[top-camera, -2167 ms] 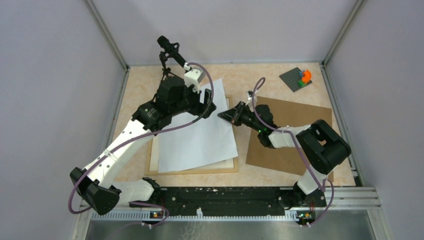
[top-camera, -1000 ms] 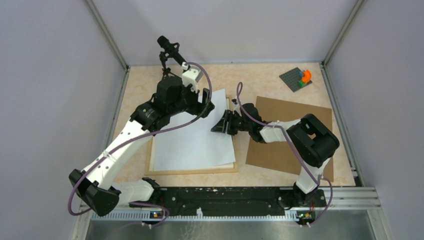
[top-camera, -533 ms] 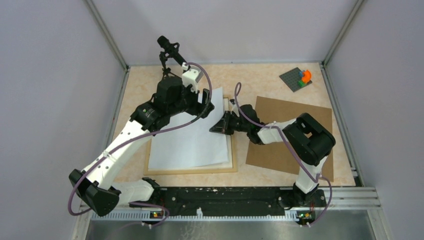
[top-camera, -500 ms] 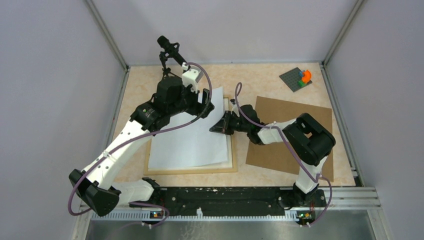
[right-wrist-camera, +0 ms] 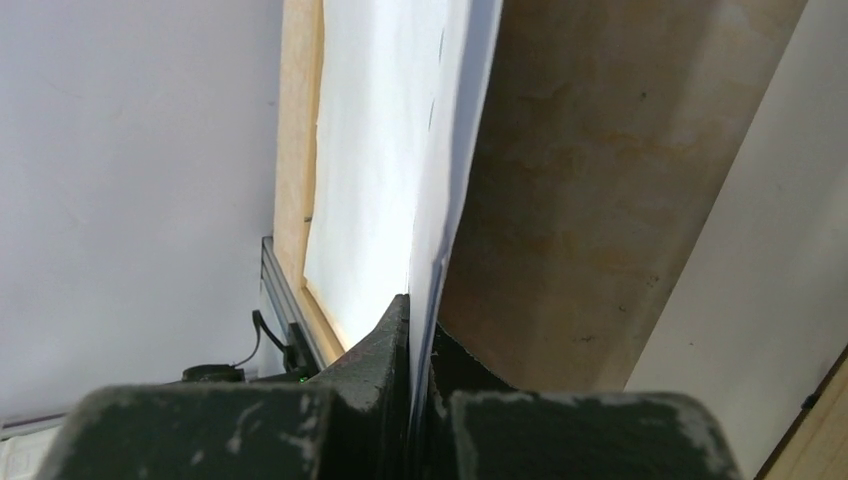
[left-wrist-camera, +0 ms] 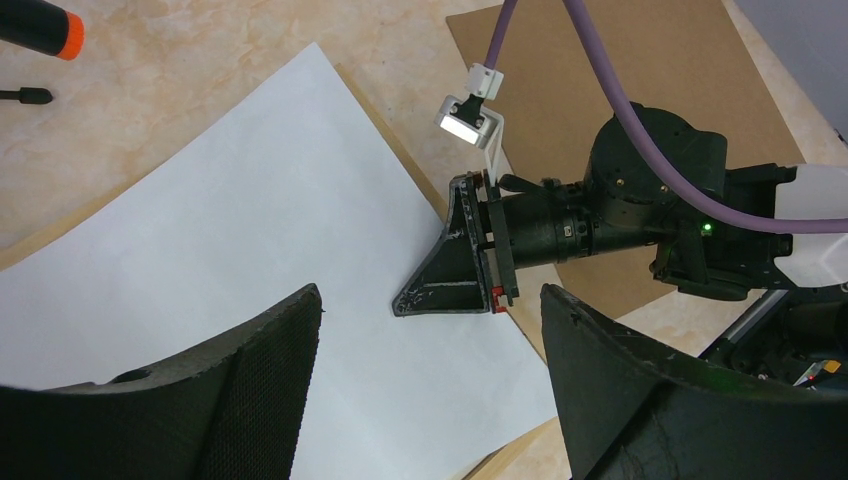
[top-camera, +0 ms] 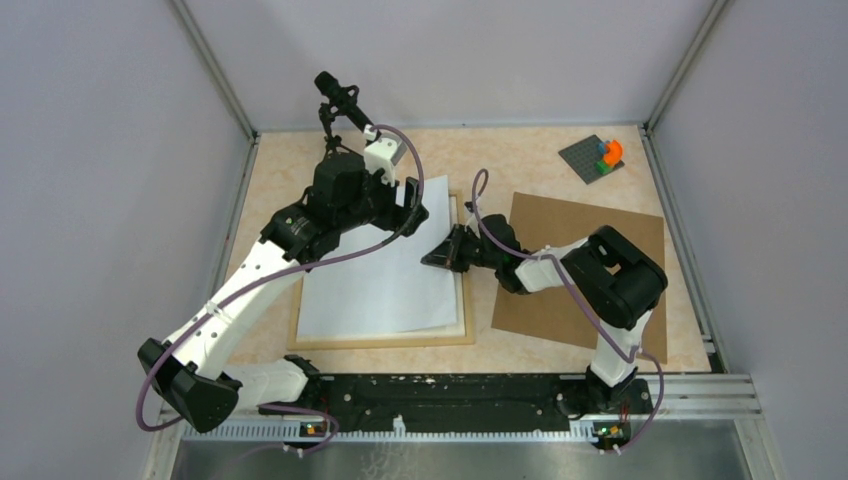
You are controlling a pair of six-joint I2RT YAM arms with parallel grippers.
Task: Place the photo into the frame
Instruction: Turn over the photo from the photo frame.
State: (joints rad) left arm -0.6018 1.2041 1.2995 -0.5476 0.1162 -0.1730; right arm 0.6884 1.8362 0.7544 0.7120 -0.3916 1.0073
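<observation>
The photo (top-camera: pixel 380 285) lies blank white side up over the light wooden frame (top-camera: pixel 385 342); its printed side is hidden. My right gripper (top-camera: pixel 432 258) is turned on its side at the sheet's right edge and is shut on that edge. The right wrist view shows the paper (right-wrist-camera: pixel 380 130) pinched between the two fingers of the right gripper (right-wrist-camera: pixel 420 320). My left gripper (left-wrist-camera: pixel 432 297) hovers open above the sheet's far part (left-wrist-camera: pixel 250 260), holding nothing. In the left wrist view the right gripper (left-wrist-camera: pixel 402 305) rests its tip on the paper.
A brown backing board (top-camera: pixel 590 260) lies right of the frame, partly under the right arm. A grey brick plate with coloured bricks (top-camera: pixel 598 157) sits at the back right. A black tool with an orange tip (left-wrist-camera: pixel 35 25) lies beyond the sheet's far corner.
The right gripper has shut on the sheet's right edge. The sheet has slid a little left and now lies squarer over the frame. The left arm has not moved.
</observation>
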